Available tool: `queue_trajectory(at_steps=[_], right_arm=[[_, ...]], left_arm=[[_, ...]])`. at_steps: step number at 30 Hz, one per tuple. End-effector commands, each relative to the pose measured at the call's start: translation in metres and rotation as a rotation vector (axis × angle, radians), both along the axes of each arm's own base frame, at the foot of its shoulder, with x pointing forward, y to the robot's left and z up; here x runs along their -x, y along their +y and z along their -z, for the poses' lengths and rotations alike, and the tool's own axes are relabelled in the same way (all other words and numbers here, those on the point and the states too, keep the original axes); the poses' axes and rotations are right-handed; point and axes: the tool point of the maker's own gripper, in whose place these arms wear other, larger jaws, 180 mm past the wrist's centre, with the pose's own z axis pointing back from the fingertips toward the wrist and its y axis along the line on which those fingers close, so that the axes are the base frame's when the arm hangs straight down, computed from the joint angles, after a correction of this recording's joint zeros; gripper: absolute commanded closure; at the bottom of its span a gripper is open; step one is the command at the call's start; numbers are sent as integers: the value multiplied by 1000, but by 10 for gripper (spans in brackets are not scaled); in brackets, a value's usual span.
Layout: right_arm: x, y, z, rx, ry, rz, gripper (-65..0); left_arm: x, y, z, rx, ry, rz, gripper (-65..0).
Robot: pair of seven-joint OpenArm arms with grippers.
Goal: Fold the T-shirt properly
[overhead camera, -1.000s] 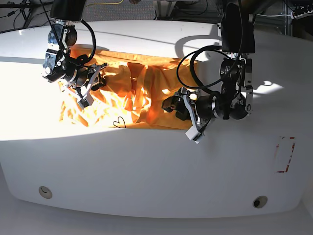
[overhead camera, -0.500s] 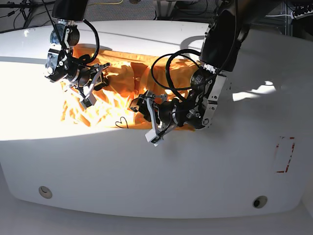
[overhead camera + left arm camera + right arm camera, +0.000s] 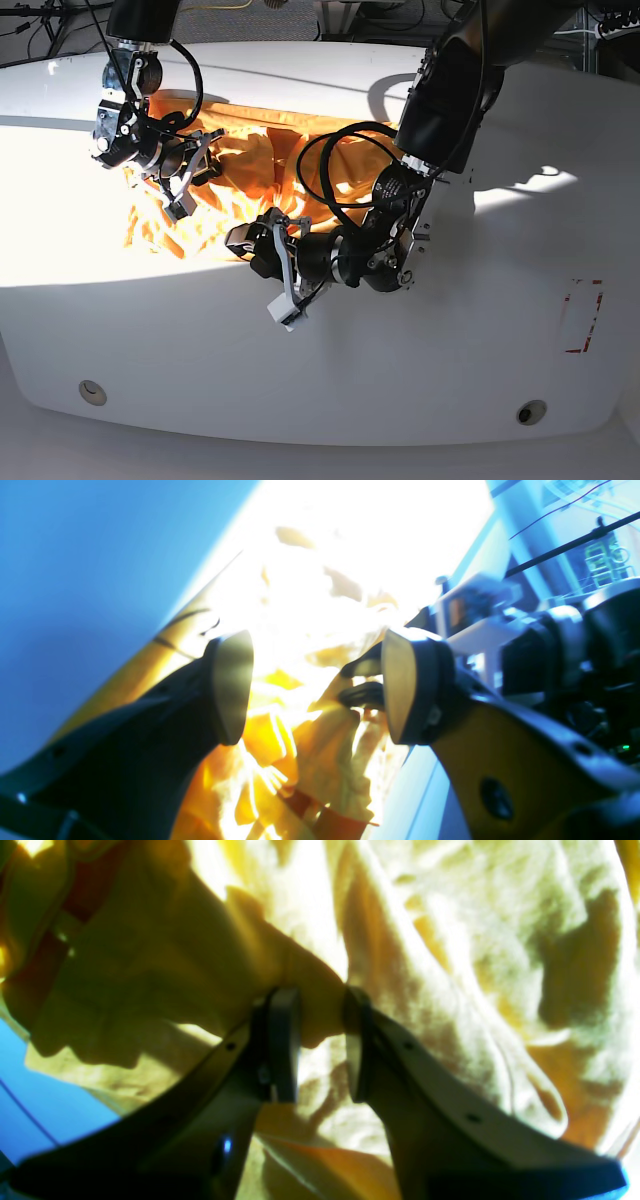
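1. Lying crumpled on the far half of the white table (image 3: pixel 330 360), the T-shirt (image 3: pixel 255 170) is bunched into ridges and is nowhere near flat, so I judge the fold proper has not begun and the arms are busy spreading the cloth.

2. The right gripper (image 3: pixel 320 1040) hangs part shut over the orange-yellow fabric with nothing between its pads; the right wrist view shows cloth lying beyond the narrow gap. It hovers over the shirt's left side in the base view.

3. The left gripper (image 3: pixel 315 690) has its jaws spread wide with nothing between them; the left wrist view shows the shirt lying beyond the gap. In the base view it reaches low across the near edge of the cloth, likely seeking a hem to grab.

4. Strong sunlight washes out much of the shirt, so its sleeves and collar cannot be made out.
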Motion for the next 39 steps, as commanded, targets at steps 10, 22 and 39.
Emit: queue_trajectory(at_steps=[10, 22, 39], right_arm=[[-8, -3, -9, 5, -33, 1, -152], [-10, -3, -11, 0, -40, 2, -152], [-26, 4, -42, 19, -135, -15, -159]], left_arm=[[-12, 40, -37, 80, -97, -32, -376], [-4, 138, 38, -167, -28, -271, -33], [43, 168, 117, -226, 164, -339, -46]])
